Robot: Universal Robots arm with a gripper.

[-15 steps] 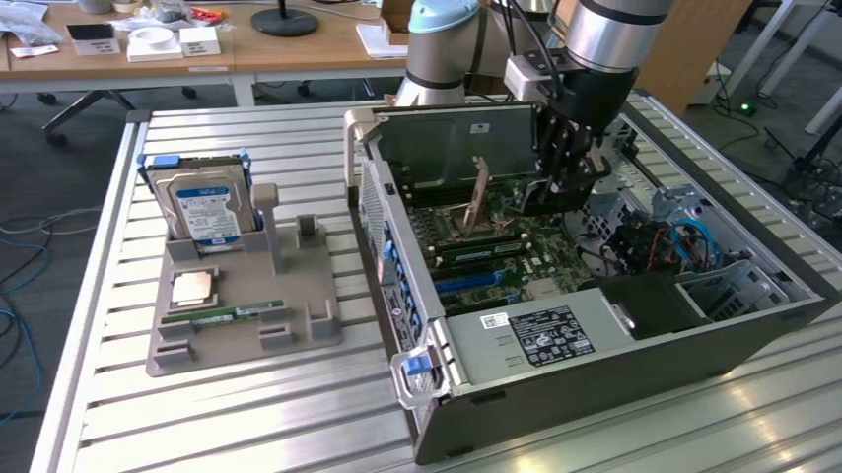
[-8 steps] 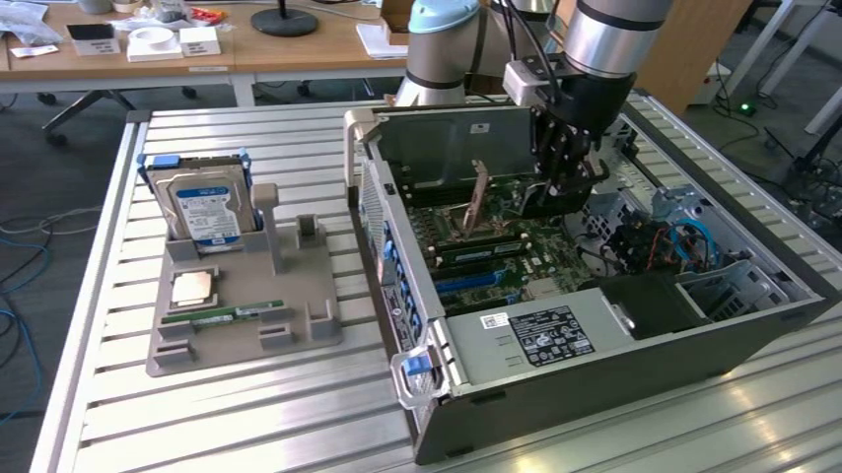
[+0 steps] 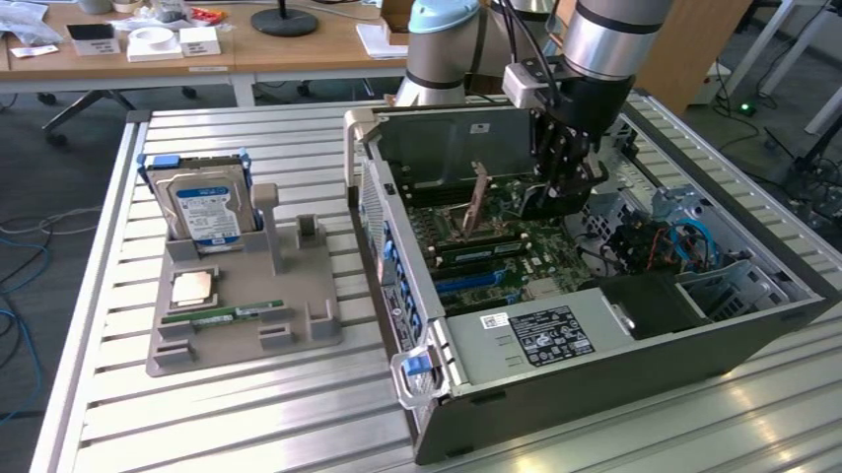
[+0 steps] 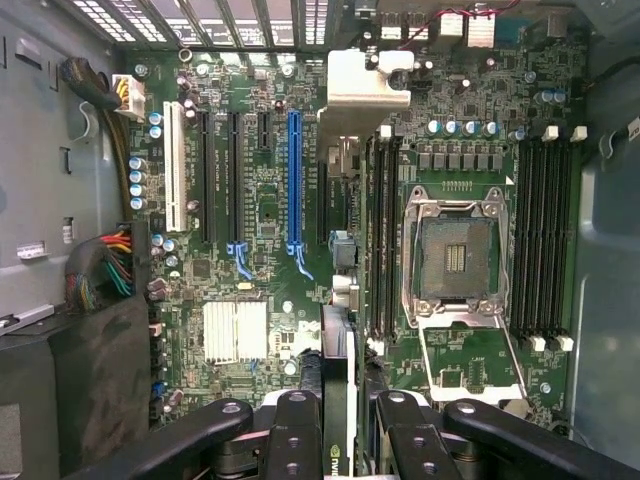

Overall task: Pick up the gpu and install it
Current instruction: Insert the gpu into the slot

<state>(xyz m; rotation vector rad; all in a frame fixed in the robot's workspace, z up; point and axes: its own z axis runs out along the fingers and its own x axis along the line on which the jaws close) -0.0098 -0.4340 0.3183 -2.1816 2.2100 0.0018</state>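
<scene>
My gripper (image 3: 566, 177) is down inside the open computer case (image 3: 618, 340), over the motherboard (image 3: 494, 266). It is opening around the gpu (image 3: 537, 202), whose black cooler block hangs just under the fingers. In the wrist view the gpu (image 4: 338, 370) is seen edge-on as a thin card running away from the gripper (image 4: 345, 425), with its silver end bracket (image 4: 365, 80) at the far end. The card hovers above the board, a little to one side of the long blue slot (image 4: 293, 170) and parallel to it. Both black fingers (image 4: 297, 425) are at the card's faces.
A grey holder (image 3: 303, 335) on the exterior view's left carries a hard drive (image 3: 204, 202), a processor chip (image 3: 195, 288) and a memory stick (image 3: 237, 313). Inside the case lie an open processor socket (image 4: 455, 255), a black box (image 3: 652, 301) and cable bundles (image 4: 115, 265).
</scene>
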